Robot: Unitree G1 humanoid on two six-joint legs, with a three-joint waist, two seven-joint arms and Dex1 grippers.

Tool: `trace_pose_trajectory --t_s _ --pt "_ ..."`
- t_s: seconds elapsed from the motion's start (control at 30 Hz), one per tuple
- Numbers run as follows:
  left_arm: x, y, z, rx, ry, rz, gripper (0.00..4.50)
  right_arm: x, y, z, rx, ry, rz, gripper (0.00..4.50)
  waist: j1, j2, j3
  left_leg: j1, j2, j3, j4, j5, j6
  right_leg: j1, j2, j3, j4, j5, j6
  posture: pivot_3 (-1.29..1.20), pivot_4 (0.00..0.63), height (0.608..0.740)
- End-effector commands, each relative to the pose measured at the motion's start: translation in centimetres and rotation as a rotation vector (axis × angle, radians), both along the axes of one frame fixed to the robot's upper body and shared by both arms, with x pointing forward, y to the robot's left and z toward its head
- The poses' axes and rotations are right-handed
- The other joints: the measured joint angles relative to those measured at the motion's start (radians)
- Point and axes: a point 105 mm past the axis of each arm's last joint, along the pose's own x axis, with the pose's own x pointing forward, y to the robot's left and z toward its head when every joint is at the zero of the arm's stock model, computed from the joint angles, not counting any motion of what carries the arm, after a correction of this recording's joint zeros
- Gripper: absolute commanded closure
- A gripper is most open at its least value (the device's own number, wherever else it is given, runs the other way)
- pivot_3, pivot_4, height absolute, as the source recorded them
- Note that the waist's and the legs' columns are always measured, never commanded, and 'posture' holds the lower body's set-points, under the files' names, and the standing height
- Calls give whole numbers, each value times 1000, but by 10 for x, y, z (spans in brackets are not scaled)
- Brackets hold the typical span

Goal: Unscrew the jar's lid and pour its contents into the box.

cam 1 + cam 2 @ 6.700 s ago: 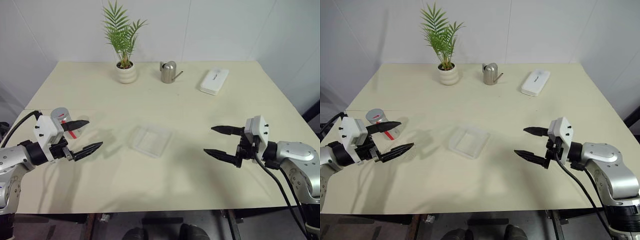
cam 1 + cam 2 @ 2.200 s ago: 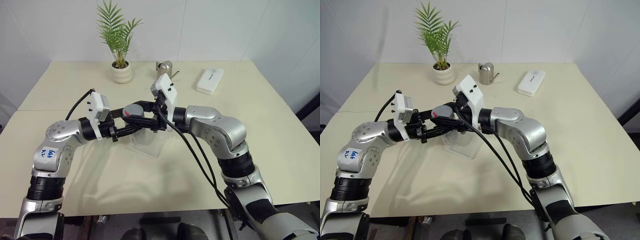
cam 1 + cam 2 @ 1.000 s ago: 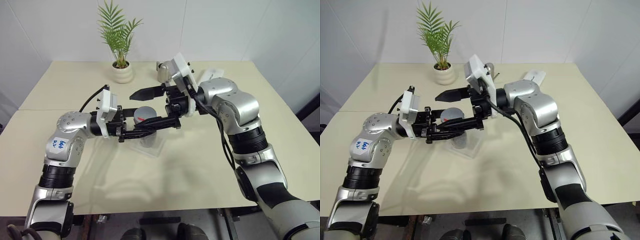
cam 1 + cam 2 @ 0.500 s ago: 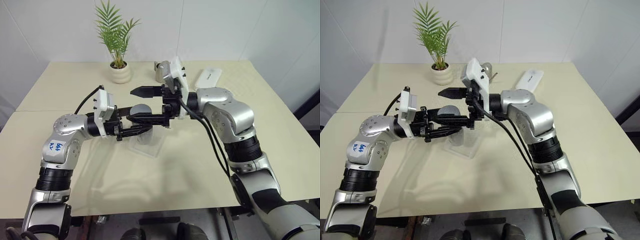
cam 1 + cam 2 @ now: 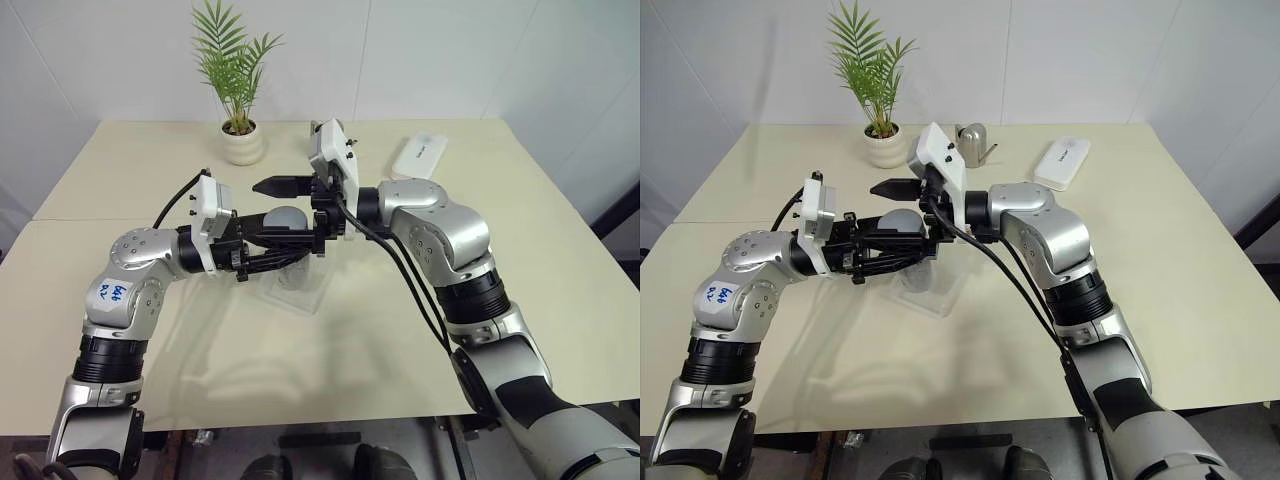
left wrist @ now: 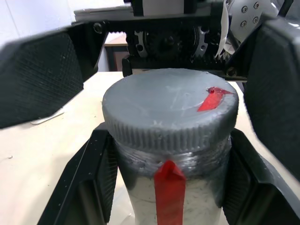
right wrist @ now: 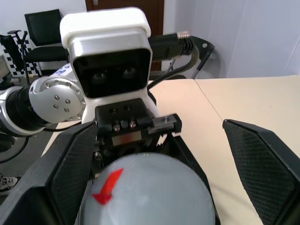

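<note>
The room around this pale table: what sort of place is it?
Probably a lab or office test room: a bare white wall, a black office chair, and a potted green palm plant as a prop.

I see bright, even light from overhead; the arms cast soft, faint shadows on the table near me. No glare. In my wrist views the close fingers blur, the lid stays sharp.

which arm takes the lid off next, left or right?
Right. The left gripper is shut on the jar body, holding it above the box. The right gripper is open, its fingers straddling the lid, ready to close and twist.
</note>
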Motion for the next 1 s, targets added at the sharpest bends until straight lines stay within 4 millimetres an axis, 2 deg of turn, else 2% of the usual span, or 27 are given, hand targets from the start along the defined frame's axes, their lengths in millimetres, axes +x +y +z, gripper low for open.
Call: trace_pose_trajectory --t_s 0.03,0.2,0.47,0.67,0.77,0.9,1.0 --pt "-9 0 17 -26 -73 -21 2079 2 -14 10 26 -51 -5 14 1 0 0 0 0 0 0 0 0 0 0 0 0 0 0 0 150 740" --pt "-11 2 16 -21 -76 -23 2079 14 -39 19 49 -56 -43 14 0 0 0 0 0 0 0 0 0 0 0 1 0 0 0 0 150 740" --pt "-12 5 13 -7 -86 -25 2079 24 -68 23 70 -19 -86 14 1 0 0 0 0 0 0 0 0 0 0 0 0 0 0 0 150 740" --pt "-11 10 9 9 -86 -10 2079 34 -93 17 45 5 -151 14 2 0 0 0 0 1 1 0 0 0 0 1 0 0 0 0 150 740" --pt "-8 13 8 18 -85 9 2079 27 -93 18 42 17 -109 14 -1 0 0 0 0 1 1 0 0 0 0 1 0 0 0 0 150 740" --pt "-5 14 8 25 -82 20 2079 9 -81 25 68 29 -12 14 0 0 0 0 0 2 1 0 0 -1 0 2 1 0 0 0 150 740" --pt "-5 11 6 31 -72 16 2079 -13 -49 28 87 26 78 14 -1 0 0 0 1 2 1 0 0 -1 0 2 1 0 0 0 150 740"
